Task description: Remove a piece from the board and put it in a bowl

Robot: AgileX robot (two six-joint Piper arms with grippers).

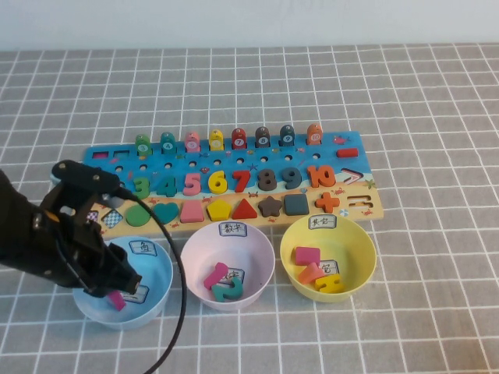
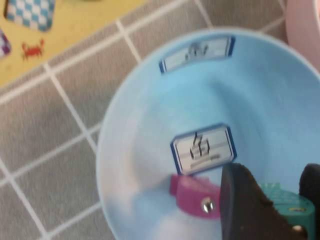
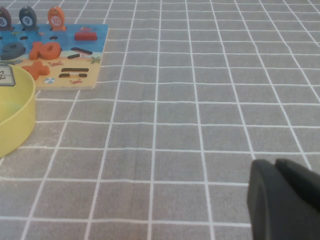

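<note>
Inside the light blue bowl (image 2: 150, 150), near the bench's front-left corner, your teal piece (image 2: 280, 200) sits clamped between the left gripper (image 2: 272, 205) fingers, just beside a pink piece (image 2: 192, 192) lying on the bowl's floor. You look to be at the drop step: next, part the fingers and lift straight up clear of the rim. The board (image 1: 234, 187) lies behind the bowls, mid-bench. Your right gripper (image 3: 285, 200) hangs over bare bench on the right, fingers pressed together, holding nothing.

Even, bright light is cast with soft shadows. The left wrist view is blurred; glare is absent.
</note>
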